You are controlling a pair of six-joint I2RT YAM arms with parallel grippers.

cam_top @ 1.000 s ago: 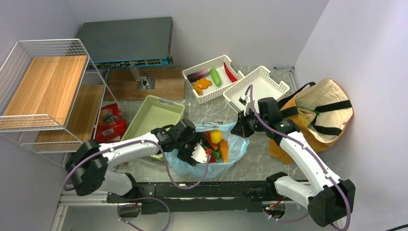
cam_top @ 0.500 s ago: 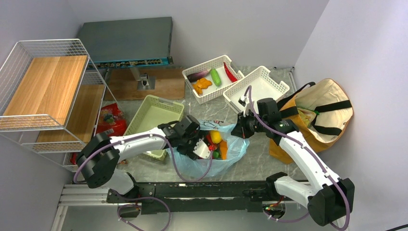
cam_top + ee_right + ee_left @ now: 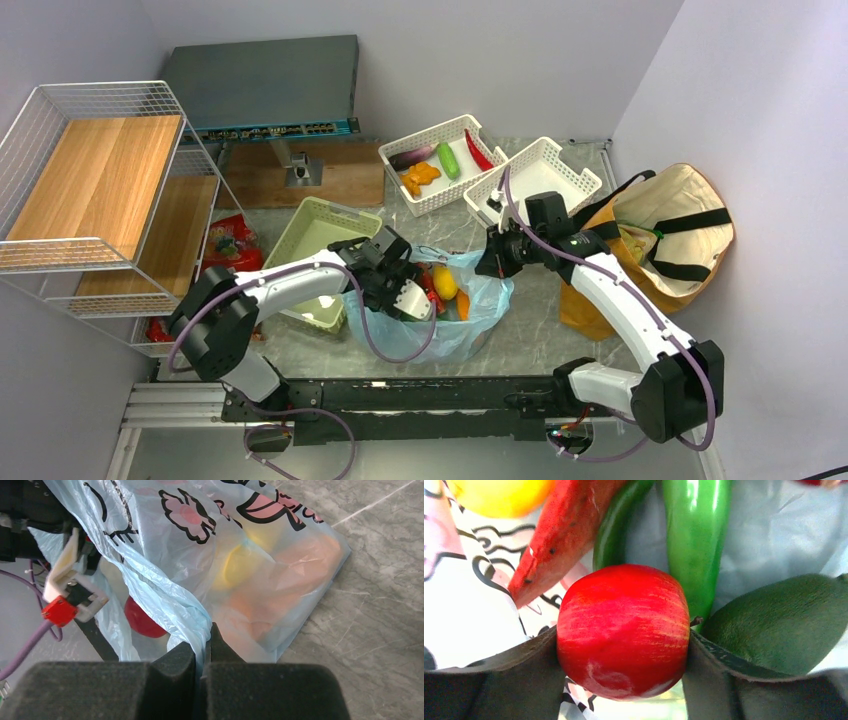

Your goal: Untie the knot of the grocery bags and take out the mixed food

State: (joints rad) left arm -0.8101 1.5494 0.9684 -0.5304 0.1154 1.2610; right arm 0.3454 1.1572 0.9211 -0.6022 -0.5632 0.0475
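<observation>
Plastic, thin and crinkly, the light-blue bag with black print [image 3: 395, 338] gapes on the grey marbled worktop [image 3: 530, 340] in the overhead view, with a yellow toy mango [image 3: 446, 283] showing in its mouth. The left claw [image 3: 408, 298] reaches into that mouth. The right claw [image 3: 492, 262] has the bag's far rim, and the mustard-brown canvas tote [image 3: 588, 305] sits apart on the right. If the left arm lifts along a line that snags the film, the whole bag could drag up with it.

From the left wrist, the left claw [image 3: 623, 652] is parted just enough to take a glossy red toy apple [image 3: 623, 630], gripped squarely between both pads. A dark green toy avocado [image 3: 779, 625] lies just beside the right pad. The apple is round and smooth, so it may squirt out under a jerky lift.

From the right wrist, the right claw [image 3: 202, 666] has its jaws pressed together on a pinched fold of the film. Another item in the bag shows red beyond it, lower left. Should that thin fold slip or tear, the mouth would likely collapse onto the left claw.
</observation>
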